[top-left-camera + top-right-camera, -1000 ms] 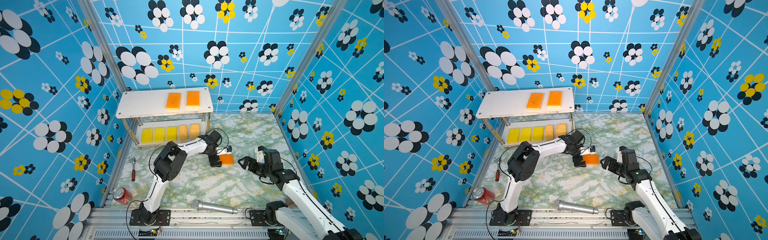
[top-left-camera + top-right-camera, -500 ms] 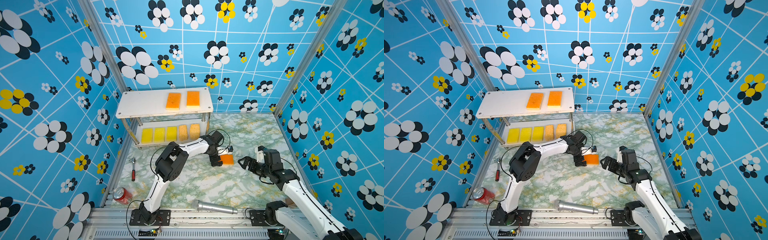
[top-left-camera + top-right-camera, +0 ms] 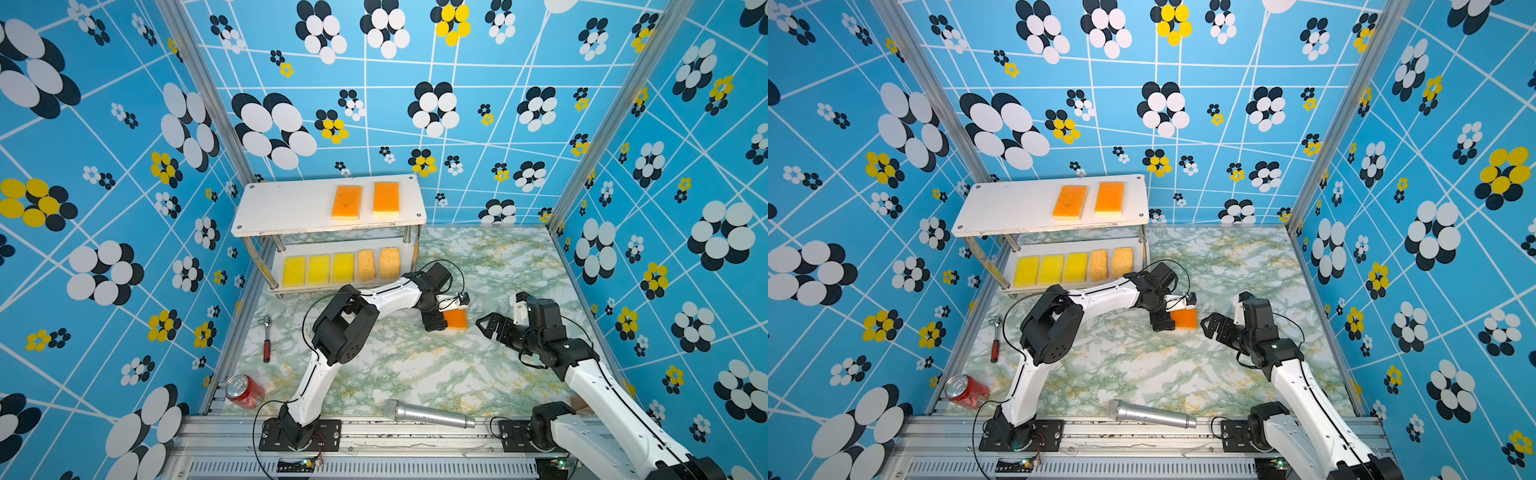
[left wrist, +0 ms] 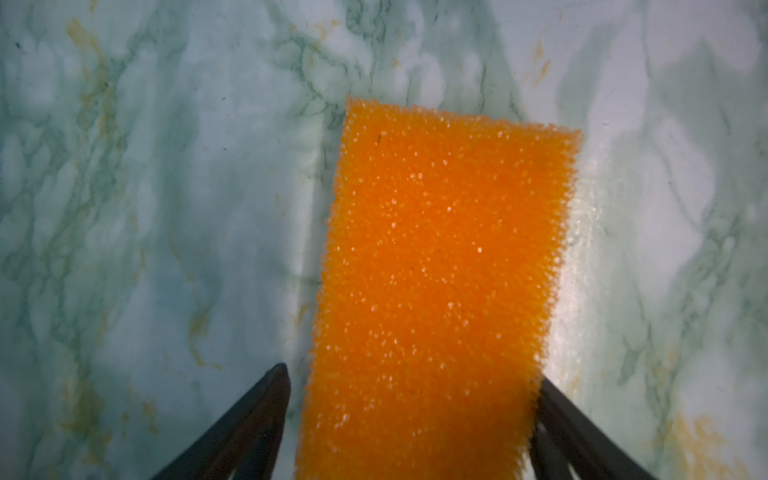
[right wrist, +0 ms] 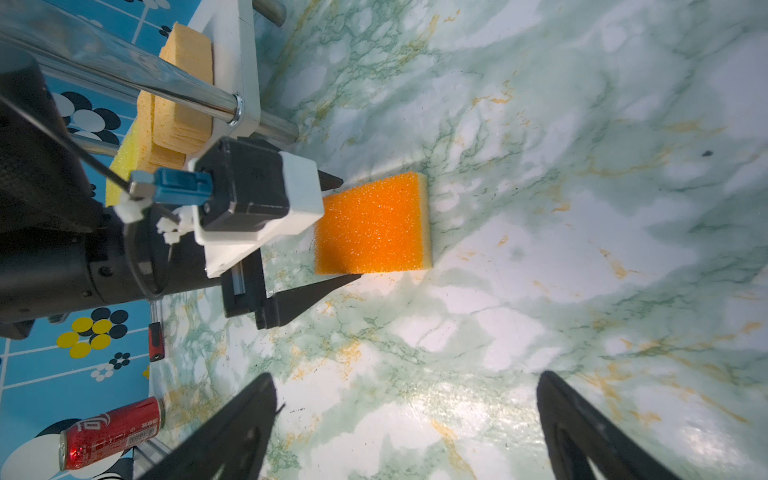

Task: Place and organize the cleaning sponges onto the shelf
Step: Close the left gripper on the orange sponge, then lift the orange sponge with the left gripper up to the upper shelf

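At the front edge of the desk [image 3: 415, 365], a silver microphone [image 3: 428, 415] and a red can [image 3: 244, 390] are lying idle, outside the job. Just beyond, the right claw [image 3: 488, 328] is hovering over bare marble, its jaws standing wide and empty. Past it, the one loose orange sponge [image 3: 456, 320] is lying flat on the desk. The left claw [image 4: 411, 374] is straddling it low, with one finger touching a long edge and the other finger [image 4: 266, 399] sitting just clear, so it is open and not gripping yet. Farthest back, the shelf [image 3: 291, 208] is carrying seven: two orange sponges [image 3: 347, 202] on the right part of the top board, and three yellow sponges [image 3: 318, 269] and two tan sponges [image 3: 378, 264] in a row on the lower board.

By my reading, the pick of the eighth sponge is getting under way. The next move is calling for a square squeeze across the soft foam and a lift clear of the shelf's legs. Then comes a flat landing on the top board, left of the orange pair and in line with them.
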`<state>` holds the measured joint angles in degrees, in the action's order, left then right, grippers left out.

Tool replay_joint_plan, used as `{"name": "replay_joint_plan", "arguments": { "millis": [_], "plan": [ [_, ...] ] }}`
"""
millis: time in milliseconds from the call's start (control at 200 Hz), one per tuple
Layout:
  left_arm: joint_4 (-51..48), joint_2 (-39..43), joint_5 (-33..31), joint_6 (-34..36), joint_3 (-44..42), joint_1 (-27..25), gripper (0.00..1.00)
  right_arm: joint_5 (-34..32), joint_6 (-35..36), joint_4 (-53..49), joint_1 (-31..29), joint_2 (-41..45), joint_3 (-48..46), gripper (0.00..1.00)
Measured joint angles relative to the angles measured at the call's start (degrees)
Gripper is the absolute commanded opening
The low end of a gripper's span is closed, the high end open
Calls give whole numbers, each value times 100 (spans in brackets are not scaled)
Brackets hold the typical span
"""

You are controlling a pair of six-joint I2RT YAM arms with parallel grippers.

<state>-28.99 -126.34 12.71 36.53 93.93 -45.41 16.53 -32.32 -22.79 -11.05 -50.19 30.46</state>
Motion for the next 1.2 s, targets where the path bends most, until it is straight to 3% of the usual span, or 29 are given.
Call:
{"name": "replay_joint_plan", "arguments": {
  "millis": [575,900,1200],
  "plan": [
    [74,98,76,-527,-133,26,55,-50,0,-2,0,0,0,99],
    [22,391,140,-833,-422,35,54,-107,0,2,17,0,-59,99],
    [24,1180,116,-1333,-632,94,55,-111,0,9,37,-72,-118,99]
  ]
}}
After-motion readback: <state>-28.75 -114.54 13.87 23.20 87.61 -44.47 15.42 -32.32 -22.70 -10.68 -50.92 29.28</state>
